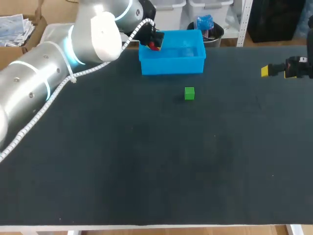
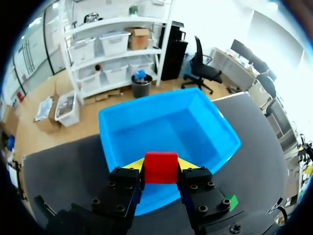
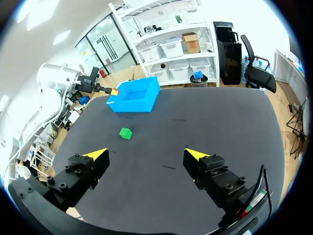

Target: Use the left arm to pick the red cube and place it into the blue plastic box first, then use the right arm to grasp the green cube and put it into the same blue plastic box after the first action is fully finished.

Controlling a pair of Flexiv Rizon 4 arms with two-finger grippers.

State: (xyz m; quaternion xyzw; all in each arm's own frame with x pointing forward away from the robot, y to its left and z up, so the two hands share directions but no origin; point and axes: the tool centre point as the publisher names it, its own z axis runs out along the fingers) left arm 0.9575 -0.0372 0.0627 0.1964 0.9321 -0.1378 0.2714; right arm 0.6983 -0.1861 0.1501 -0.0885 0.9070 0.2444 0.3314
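My left gripper [image 2: 160,165] is shut on the red cube [image 2: 161,167], held above the near left edge of the blue plastic box [image 2: 215,129]. In the head view the red cube [image 1: 155,46] hangs at the left end of the blue plastic box [image 1: 172,65]. The green cube [image 1: 189,93] rests on the dark table in front of the box; it shows beside my left gripper as a green cube [image 2: 231,200] and ahead of my right gripper as a green cube [image 3: 125,132]. My right gripper [image 3: 146,155] stands open far right, with its yellow tip [image 1: 265,71] over the table.
The dark table [image 1: 146,161] stretches wide in front of the box. The box [image 3: 134,97] sits near the table's far edge. My left arm [image 1: 58,58] crosses the far left corner.
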